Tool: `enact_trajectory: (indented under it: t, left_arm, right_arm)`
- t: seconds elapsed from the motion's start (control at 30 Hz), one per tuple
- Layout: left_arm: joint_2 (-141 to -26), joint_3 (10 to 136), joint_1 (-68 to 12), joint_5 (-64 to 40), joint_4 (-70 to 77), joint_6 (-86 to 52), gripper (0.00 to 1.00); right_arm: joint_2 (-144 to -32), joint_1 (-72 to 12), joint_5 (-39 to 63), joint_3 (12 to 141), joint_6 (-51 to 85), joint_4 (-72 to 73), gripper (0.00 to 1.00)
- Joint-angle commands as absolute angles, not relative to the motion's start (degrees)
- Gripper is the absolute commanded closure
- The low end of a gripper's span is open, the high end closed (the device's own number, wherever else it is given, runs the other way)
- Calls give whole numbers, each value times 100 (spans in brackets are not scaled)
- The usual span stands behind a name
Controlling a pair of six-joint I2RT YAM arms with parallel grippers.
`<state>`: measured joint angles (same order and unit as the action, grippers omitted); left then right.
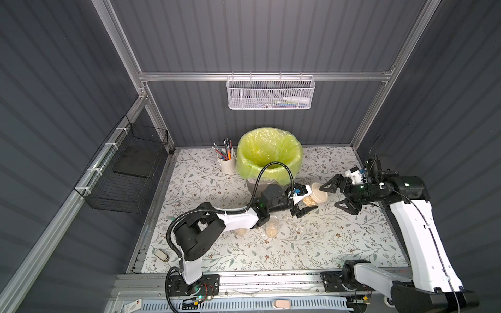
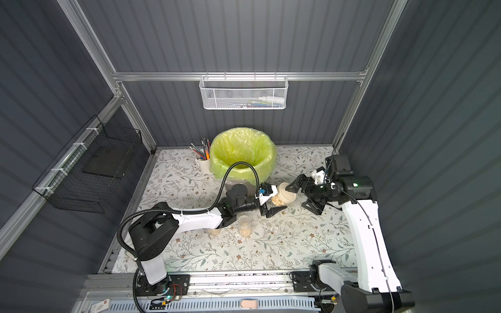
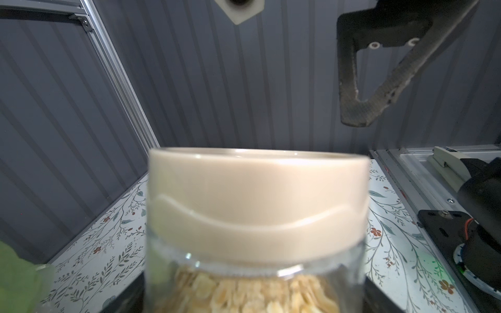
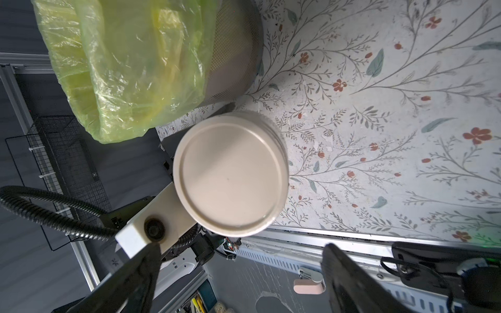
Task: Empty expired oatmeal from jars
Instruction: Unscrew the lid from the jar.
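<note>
In both top views my left gripper is shut on the squat glass jar, holding it tipped sideways above the mat in front of the bin. The jar's beige lid is on and faces my right gripper. That gripper is open, its fingertips just short of the lid rim. The right wrist view shows the lid face-on beyond the spread fingers. Oatmeal fills the held jar in the left wrist view. Two narrower jars stand on the mat with oatmeal inside, one partly under my left arm.
The grey bin with a yellow-green bag stands at the back centre, with a white mug of pencils to its left. A black wire basket hangs on the left wall and a white mesh basket on the back rail. Crumbs lie on the mat.
</note>
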<state>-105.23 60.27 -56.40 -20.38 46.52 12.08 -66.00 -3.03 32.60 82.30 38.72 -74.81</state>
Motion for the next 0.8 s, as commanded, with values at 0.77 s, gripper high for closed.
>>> enact_trajectory:
  t: [0.77]
  left_arm:
    - [-10424, 6184, -5599, -2145, 4579, 1473, 84]
  right_arm:
    - [-7738, -1092, 2621, 8857, 3433, -7652, 5]
